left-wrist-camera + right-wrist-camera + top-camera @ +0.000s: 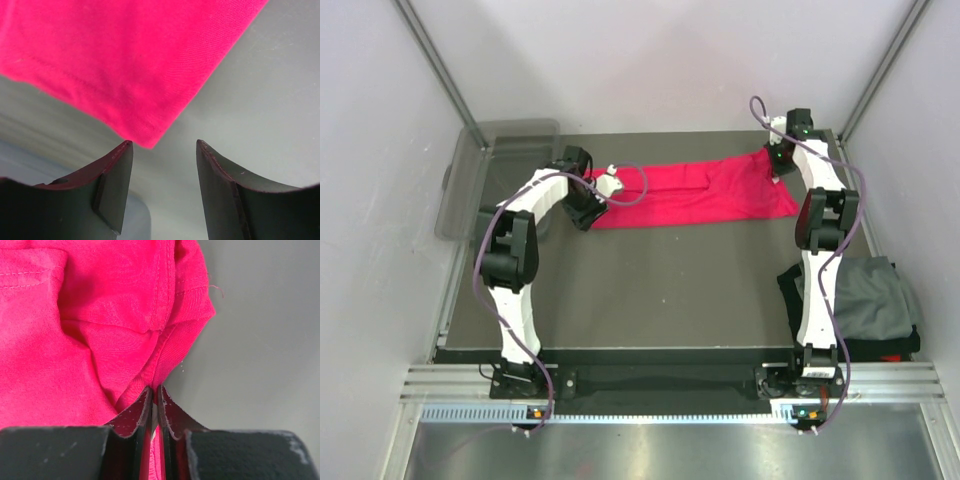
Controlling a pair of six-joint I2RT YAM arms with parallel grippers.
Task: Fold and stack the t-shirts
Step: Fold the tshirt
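Observation:
A bright red t-shirt point(690, 195) lies spread in a long strip across the back of the table. My right gripper point(775, 168) is at its far right corner. In the right wrist view that gripper point(155, 388) is shut, with a fold of the red t-shirt point(75, 340) pinched between its fingers. My left gripper point(590, 214) is at the shirt's left end. Seen from the left wrist, it point(163, 144) stands open and holds nothing, and a corner of the red t-shirt point(125, 60) lies just beyond its fingertips. Folded dark grey and black t-shirts point(865, 300) are stacked at the front right.
A clear plastic bin point(505, 150) stands at the back left, beside the left arm. The dark table top point(650, 290) stretches between the two arms. Grey walls close in on both sides and at the back.

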